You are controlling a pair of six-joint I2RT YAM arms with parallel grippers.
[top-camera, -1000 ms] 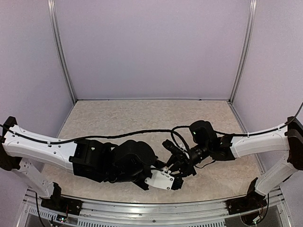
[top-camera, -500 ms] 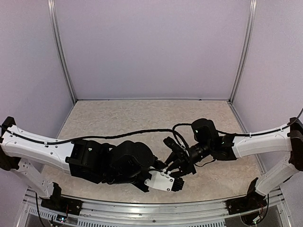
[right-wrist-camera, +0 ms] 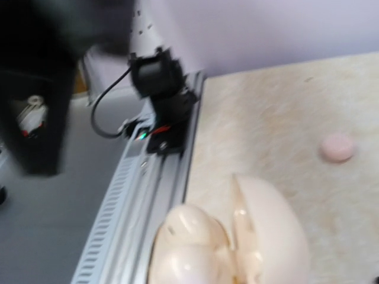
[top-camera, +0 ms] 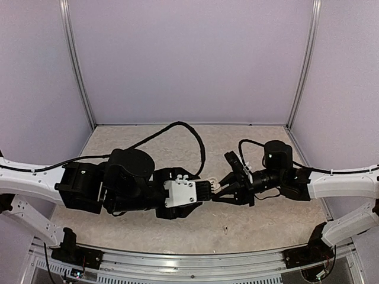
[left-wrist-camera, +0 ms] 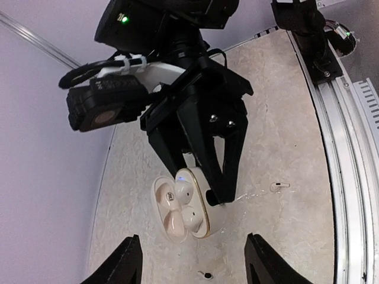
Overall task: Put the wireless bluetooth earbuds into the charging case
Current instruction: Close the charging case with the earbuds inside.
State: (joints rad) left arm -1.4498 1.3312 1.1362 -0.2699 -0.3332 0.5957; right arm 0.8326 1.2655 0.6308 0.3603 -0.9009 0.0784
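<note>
The charging case (left-wrist-camera: 204, 207) hangs open above the table, and my right gripper (left-wrist-camera: 200, 184) is shut on it from the right. Two white earbuds (left-wrist-camera: 185, 192) sit side by side in the gold-rimmed half. The other half shows pinkish hollows. Another pale earbud (left-wrist-camera: 278, 186) lies loose on the table to the right of the case; in the top view this earbud (top-camera: 225, 229) is a small speck. My left gripper (left-wrist-camera: 192, 266) faces the case, open, with nothing between its fingers (left-wrist-camera: 127, 263). In the top view the left gripper (top-camera: 207, 190) and right gripper (top-camera: 224, 188) nearly meet. The right wrist view shows the case (right-wrist-camera: 260, 236) close up and blurred.
A small pink round thing (right-wrist-camera: 337, 148) lies on the table beyond the case. A tiny dark-centred bit (left-wrist-camera: 205, 274) lies below the case. The metal rail (right-wrist-camera: 142, 201) runs along the table's near edge. Purple walls close in three sides.
My left gripper has opened and risen. Both grippers moved away from the near edge toward the table's middle, the case still in the right one. A loose earbud now shows.
</note>
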